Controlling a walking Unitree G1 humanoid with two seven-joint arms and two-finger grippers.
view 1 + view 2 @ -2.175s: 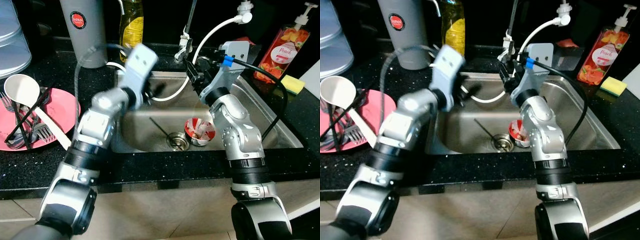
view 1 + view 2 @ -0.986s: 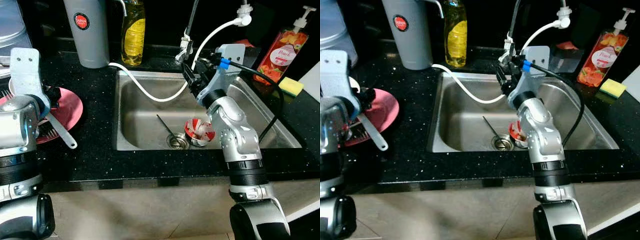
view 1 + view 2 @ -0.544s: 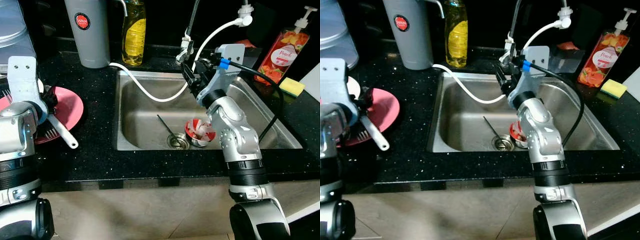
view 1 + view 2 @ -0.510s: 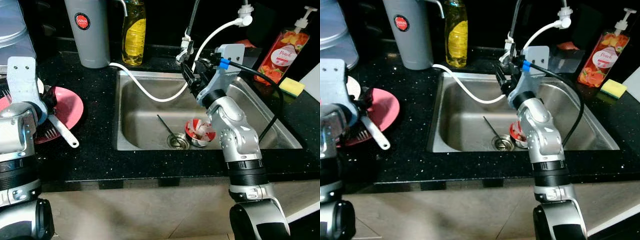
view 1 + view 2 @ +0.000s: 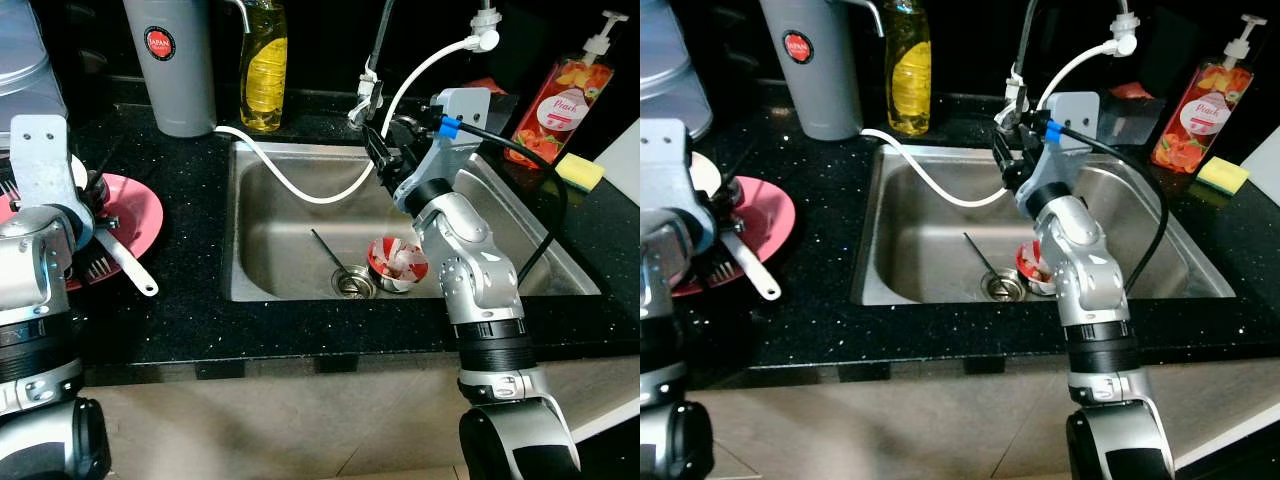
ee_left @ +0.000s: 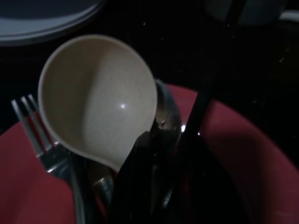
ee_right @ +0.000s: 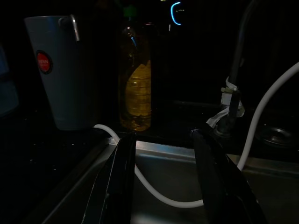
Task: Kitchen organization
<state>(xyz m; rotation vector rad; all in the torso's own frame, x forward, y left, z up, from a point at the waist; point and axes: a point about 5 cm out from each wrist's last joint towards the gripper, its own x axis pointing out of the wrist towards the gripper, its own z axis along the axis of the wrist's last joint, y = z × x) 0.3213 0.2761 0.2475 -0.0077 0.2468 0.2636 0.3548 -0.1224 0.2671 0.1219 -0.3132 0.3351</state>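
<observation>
Counter [image 5: 300, 320]: black speckled stone, running along the near edge and around the sink.
Left gripper [image 6: 163, 154]: low over the pink plate, fingers [image 6: 135, 186] nearly together with a narrow gap, their tips at the neck of the ladle; whether they pinch anything cannot be told.
Plate [image 5: 140, 205]: pink, on the counter left of the sink, holding the cutlery.
Ladle [image 6: 98, 98]: cream bowl facing up, handle [image 5: 130, 270] sticking off the plate's near rim onto the counter.
Fork [image 6: 35, 123]: metal, lying on the plate beside the ladle bowl.
Sink [image 5: 270, 230]: steel basin; a thin dark stick [image 5: 330, 255] leans by the drain [image 5: 352, 283].
Cup [image 5: 398, 263]: red and white, crumpled, in the basin just right of the drain.
Right gripper [image 7: 163, 154]: held above the sink's back part, fingers [image 7: 121, 177] spread apart, empty.
Hose [image 5: 290, 180]: white, looping from the counter across the basin up to the tap.
Far left: grey flask [image 5: 170, 65] and yellow oil bottle [image 5: 260, 65] side by side.
Far right: peach soap pump [image 5: 560, 105], yellow sponge [image 5: 578, 172] beside it.
</observation>
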